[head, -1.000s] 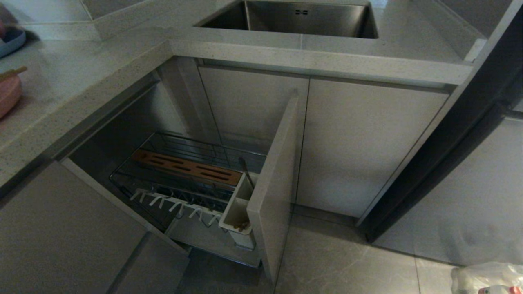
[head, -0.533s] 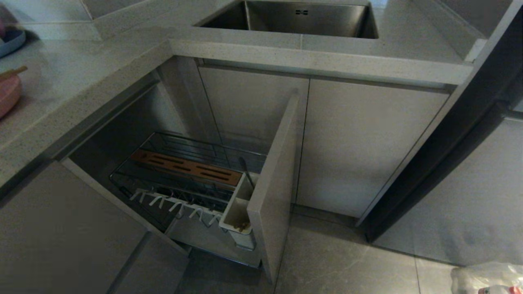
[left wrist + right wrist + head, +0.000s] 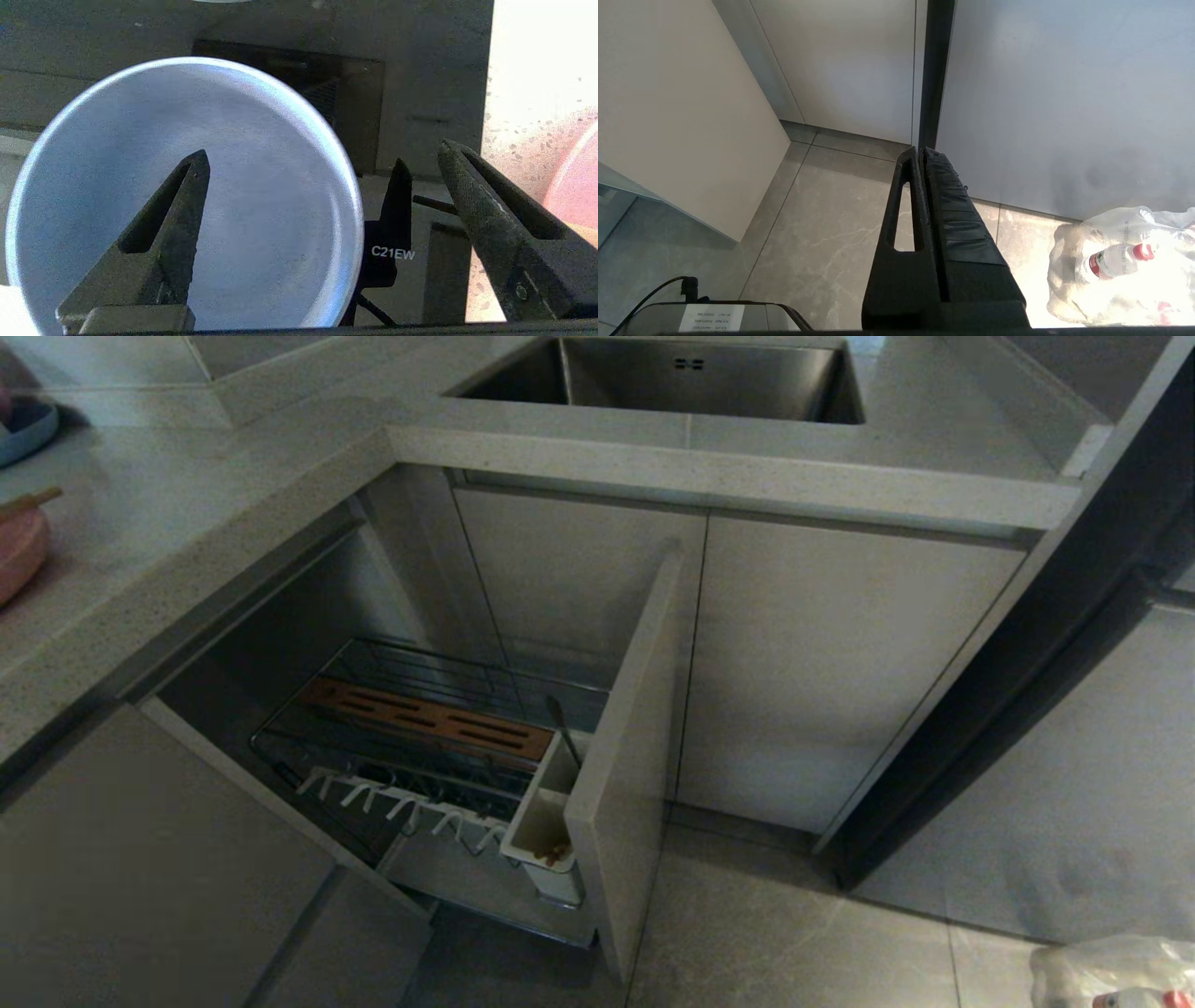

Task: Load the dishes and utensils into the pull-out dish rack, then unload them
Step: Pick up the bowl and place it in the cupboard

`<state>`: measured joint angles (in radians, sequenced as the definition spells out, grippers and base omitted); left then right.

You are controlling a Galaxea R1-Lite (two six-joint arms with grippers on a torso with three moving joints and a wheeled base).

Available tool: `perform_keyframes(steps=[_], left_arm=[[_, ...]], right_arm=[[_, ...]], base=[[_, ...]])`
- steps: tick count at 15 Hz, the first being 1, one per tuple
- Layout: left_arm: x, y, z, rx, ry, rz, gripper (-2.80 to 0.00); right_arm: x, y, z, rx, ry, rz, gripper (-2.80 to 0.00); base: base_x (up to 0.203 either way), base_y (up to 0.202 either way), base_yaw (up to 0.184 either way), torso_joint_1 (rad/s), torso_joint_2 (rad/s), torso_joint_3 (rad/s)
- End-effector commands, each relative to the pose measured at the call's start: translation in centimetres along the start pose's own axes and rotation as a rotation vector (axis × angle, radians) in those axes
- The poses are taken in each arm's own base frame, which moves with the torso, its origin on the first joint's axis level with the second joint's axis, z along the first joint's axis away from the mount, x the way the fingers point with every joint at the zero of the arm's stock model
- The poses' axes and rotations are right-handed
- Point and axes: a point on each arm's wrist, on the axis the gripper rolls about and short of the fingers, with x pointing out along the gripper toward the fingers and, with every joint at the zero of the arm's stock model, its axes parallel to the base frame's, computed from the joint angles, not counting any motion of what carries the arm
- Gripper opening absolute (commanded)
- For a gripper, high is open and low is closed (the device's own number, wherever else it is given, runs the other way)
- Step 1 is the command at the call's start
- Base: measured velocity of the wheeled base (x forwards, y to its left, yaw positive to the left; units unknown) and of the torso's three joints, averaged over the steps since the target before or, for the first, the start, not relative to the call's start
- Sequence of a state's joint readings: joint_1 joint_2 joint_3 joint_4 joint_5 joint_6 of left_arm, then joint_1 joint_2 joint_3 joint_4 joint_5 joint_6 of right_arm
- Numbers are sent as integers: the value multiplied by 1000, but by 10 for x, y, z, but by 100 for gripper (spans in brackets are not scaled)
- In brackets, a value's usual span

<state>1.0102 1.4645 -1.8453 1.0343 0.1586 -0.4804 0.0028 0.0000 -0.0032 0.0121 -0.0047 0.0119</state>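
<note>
The pull-out dish rack stands drawn out below the counter, its door front at its right end; the utensil cup sits inside against that door, a fork standing in it; the sink lies far behind

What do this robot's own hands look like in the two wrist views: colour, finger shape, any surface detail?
Both are matte black. The left hand has two tapering, pointed fingers, each with a slot cut through the side and a finely textured inner face. The right hand has the same slotted, wedge-shaped fingers, with ribbed black pads. No markings or cables show on either.
</note>
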Motion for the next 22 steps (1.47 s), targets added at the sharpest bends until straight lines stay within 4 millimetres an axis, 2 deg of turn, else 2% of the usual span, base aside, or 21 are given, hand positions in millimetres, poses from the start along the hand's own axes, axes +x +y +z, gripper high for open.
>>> perform_keyframes(steps=[1, 2, 3, 17, 22], left_arm=[[3, 0, -1, -1, 18, -1, 0], [4, 0, -1, 2, 23, -1, -170], [4, 0, -1, 3, 23, 0, -280], [-9, 2, -2, -4, -3, -29, -280], [-48, 9, -2, -1, -142, -101, -280]], right_arm=[[0, 0, 0, 0, 2, 0, -280], [0, 0, 0, 0, 2, 0, -280], [0, 0, 0, 0, 1, 0, -280], [0, 0, 0, 0, 1, 0, -280], [0, 0, 0, -1, 2, 0, -280]], base=[[0, 0, 0, 0, 0, 0], [0, 0, 0, 0, 0, 0], [0, 0, 0, 0, 0, 0], [0, 0, 0, 0, 0, 0], [0, 0, 0, 0, 0, 0]])
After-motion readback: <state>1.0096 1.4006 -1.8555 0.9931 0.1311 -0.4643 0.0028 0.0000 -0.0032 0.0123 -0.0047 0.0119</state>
